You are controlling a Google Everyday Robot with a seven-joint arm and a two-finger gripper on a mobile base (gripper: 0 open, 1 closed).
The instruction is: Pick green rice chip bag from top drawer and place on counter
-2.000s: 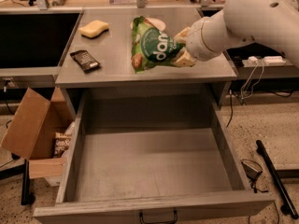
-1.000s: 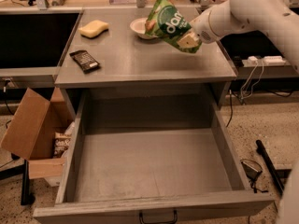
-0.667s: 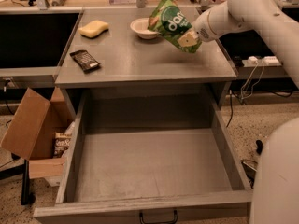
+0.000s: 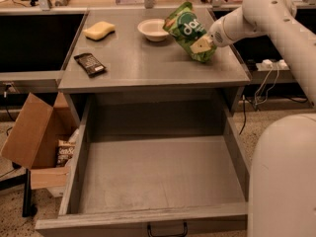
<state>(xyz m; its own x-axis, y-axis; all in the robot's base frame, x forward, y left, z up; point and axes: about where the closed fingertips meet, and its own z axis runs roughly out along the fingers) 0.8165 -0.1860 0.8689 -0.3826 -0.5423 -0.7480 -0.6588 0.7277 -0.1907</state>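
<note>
The green rice chip bag [image 4: 188,29] is tilted over the right back part of the counter [image 4: 148,68], its lower end at or just above the surface. My gripper [image 4: 203,45] is opening at the bag's lower right corner, reaching in from the right on the white arm. The top drawer [image 4: 158,174] is pulled fully open below the counter and its grey bottom is bare. Its dark handle [image 4: 167,229] shows at the front edge.
A white bowl [image 4: 153,29] stands just left of the bag. A yellow sponge [image 4: 99,30] and a black snack bar wrapper [image 4: 90,63] lie on the counter's left. A brown cardboard box [image 4: 34,137] stands left of the drawer. The robot's white body [image 4: 284,177] fills the lower right.
The bag has been carried from the counter's middle towards the back right and has come down a little beside the bowl. The gripper held it earlier and is now letting it go.
</note>
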